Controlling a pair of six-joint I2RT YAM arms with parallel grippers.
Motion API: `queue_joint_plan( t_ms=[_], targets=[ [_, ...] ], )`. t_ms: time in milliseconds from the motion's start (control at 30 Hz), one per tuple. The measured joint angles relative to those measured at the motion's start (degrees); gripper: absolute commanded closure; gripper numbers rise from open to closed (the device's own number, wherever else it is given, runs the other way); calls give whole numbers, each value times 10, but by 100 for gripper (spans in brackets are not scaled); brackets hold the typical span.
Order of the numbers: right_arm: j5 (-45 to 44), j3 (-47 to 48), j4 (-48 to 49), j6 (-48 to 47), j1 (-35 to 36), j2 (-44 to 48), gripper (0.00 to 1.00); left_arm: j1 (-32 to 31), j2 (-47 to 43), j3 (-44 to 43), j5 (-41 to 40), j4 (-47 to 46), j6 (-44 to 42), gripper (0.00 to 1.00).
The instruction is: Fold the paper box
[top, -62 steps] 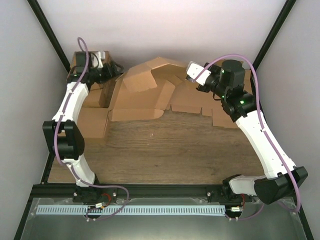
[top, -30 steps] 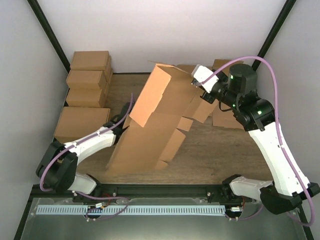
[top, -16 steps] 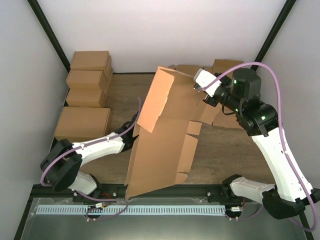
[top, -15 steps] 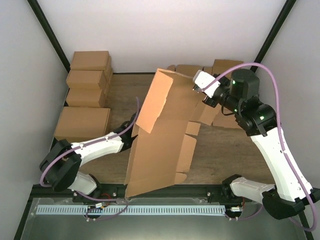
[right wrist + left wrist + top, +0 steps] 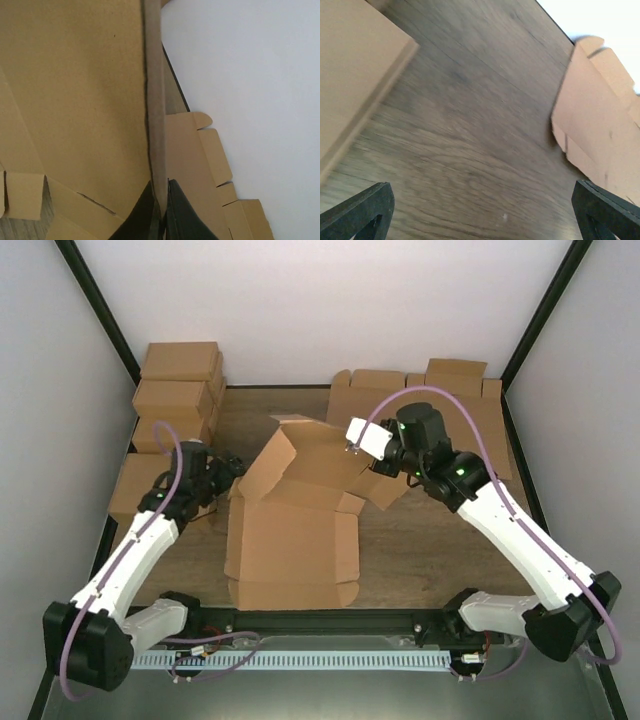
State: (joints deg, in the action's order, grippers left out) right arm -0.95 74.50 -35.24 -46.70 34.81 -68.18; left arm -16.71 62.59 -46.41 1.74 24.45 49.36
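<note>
Paper box (image 5: 290, 540) lies near-centre on the table (image 5: 420, 550), no longer reared on edge, rear flaps raised, the left gripper (image 5: 479, 200) now spread wide and clear, the right gripper (image 5: 160, 192) pinching what seems its rear flap edge: ready for folding.

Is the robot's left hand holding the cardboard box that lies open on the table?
No, the left hand is spread open over the wooden table, with the paper box off to one side, not between its fingers.

Left end effector (image 5: 480, 215) spread, right (image 5: 161, 212) clamped
</note>
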Motion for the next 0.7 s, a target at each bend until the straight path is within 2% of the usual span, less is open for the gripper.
queue_joint_plan(
  t_ms=[167,433,567,633,700],
  targets=[
    [-45,-27,40,1,44,-30,99,33,-39,-57,-54,97,-76,0],
    [-117,-70,112,1,146,-90,99,33,-74,-164,-96,144,-172,0],
    [-150,-95,154,-2,195,-101,99,33,-94,-164,-60,146,-217,0],
    [-167,-118,184,-4,221,-105,98,33,-97,-155,-10,141,-243,0],
    [-177,-138,203,-4,242,-106,92,33,-94,-138,42,131,-264,0]
  ],
)
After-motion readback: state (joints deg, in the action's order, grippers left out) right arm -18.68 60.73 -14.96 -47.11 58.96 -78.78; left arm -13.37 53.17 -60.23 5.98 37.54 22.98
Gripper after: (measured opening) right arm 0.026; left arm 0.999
